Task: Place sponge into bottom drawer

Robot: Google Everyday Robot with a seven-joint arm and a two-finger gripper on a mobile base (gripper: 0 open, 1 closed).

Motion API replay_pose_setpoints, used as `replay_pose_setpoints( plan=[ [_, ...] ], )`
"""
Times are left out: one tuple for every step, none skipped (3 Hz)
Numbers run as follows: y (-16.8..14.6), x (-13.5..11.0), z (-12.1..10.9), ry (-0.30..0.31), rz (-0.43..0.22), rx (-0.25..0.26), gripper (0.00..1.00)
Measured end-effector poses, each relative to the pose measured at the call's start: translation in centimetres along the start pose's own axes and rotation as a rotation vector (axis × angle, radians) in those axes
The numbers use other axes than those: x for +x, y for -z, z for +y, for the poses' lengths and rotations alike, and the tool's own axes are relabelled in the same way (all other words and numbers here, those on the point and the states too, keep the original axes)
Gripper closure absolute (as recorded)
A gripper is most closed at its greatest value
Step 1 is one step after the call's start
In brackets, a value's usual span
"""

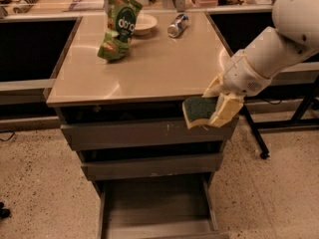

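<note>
Speckled terrazzo floor (40,183), dark counters (30,49) behind.

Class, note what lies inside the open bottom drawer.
Only bare grey floor shows inside the bottom drawer; its front end is out of view. The sponge is higher up, held by the pincer before the top drawer.

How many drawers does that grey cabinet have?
3, stacked under the tabletop: the top drawer and middle drawer mostly pushed in, the bottom drawer pulled open. The gripper holds the sponge by the top drawer's right end.
</note>
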State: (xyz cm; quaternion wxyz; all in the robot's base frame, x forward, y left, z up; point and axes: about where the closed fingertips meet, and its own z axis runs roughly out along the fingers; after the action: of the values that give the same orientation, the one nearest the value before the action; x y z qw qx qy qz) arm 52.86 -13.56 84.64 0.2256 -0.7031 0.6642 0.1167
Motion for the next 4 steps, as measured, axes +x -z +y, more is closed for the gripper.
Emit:
replay_pose_setpoints(
  plan=[
    [-0.1,0.0,0.0,0.001,0.0,-0.001,1.0],
    [-2.0,1.6,1.6,-0.014,0.011,-0.017,1.0],
    [-6.4,5.3,4.9,-0.046,0.02,-0.031,1.0],
    [-13.5,10.4,8.8,-0.102,0.01,-0.051,1.0]
  ],
)
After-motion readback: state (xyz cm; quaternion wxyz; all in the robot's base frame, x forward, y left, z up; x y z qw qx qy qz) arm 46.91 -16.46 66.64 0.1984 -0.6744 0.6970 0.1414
